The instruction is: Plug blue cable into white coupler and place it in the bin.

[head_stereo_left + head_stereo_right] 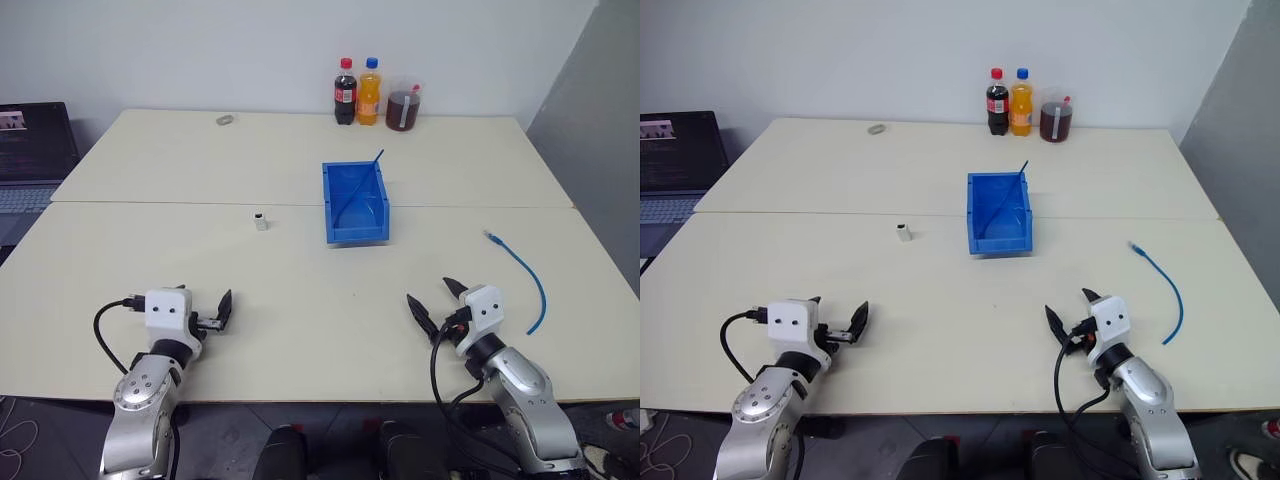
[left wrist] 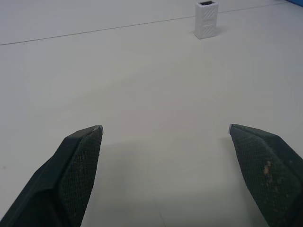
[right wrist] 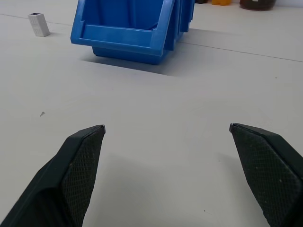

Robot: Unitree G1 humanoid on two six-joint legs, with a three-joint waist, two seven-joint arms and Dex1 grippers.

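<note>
Blue cable lies beside the empty, spread right hand, the white coupler beyond the released left hand; a light, upright coupler could topple when nudged.

My tabletop is pale cream, with a seam running across it from side to side. Near the middle, across that seam, sits the bin. The white coupler stands upright to its left, well apart from it. The blue cable curves near the right edge. Two bottles and a jug stand at the far edge, and a small ring lies to their left.
</note>
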